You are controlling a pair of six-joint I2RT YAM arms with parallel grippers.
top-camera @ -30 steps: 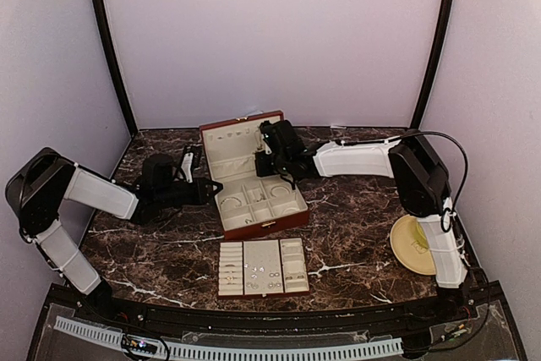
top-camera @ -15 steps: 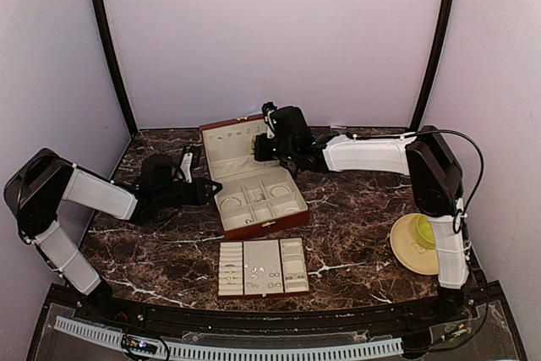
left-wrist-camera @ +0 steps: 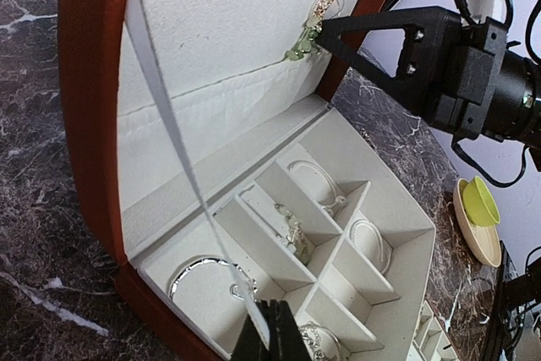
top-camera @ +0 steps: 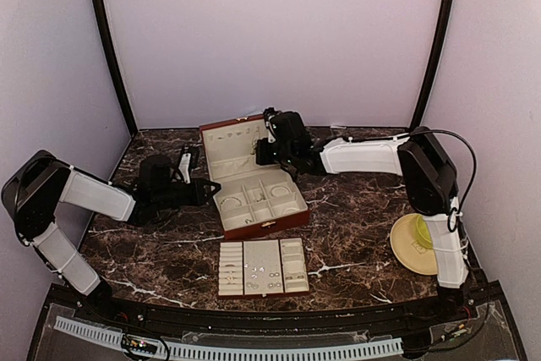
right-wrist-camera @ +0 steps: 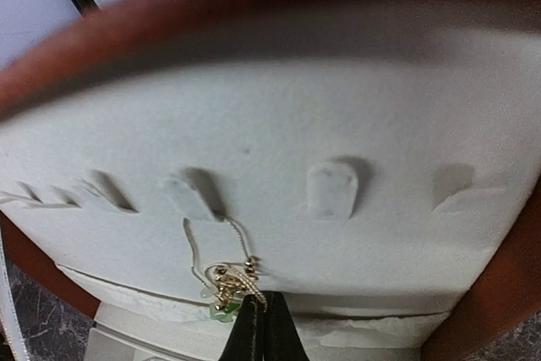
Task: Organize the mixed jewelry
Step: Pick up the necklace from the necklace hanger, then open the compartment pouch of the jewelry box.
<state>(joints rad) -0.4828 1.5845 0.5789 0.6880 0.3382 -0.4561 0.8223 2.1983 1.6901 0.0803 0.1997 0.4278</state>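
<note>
The red-brown box [top-camera: 266, 227] stands open mid-table. My right gripper [top-camera: 264, 148] is up against its cream-lined lid [right-wrist-camera: 279, 116]. It is shut on a thin gold necklace [right-wrist-camera: 224, 281] with a green pendant, seen from the left wrist as the necklace [left-wrist-camera: 308, 40]. The chain loops over a lid tab [right-wrist-camera: 190, 196]. My left gripper [left-wrist-camera: 272, 331] sits at the box's left side near the hinge, shut on the lid's white ribbon [left-wrist-camera: 173, 137]. Bracelets [left-wrist-camera: 292, 230] lie in the box compartments. Small rings and earrings [top-camera: 254, 273] sit in the cream tray [top-camera: 292, 287].
A yellow dish [top-camera: 412, 244] holding a green cup [top-camera: 425, 232] sits at the right edge beside the right arm's base. The tray lies just in front of the box. Dark marble table [top-camera: 355, 209] surrounds them, with curtain walls behind.
My right gripper has moved up and back from over the box interior to the lid, carrying the necklace. The left arm has barely moved.
</note>
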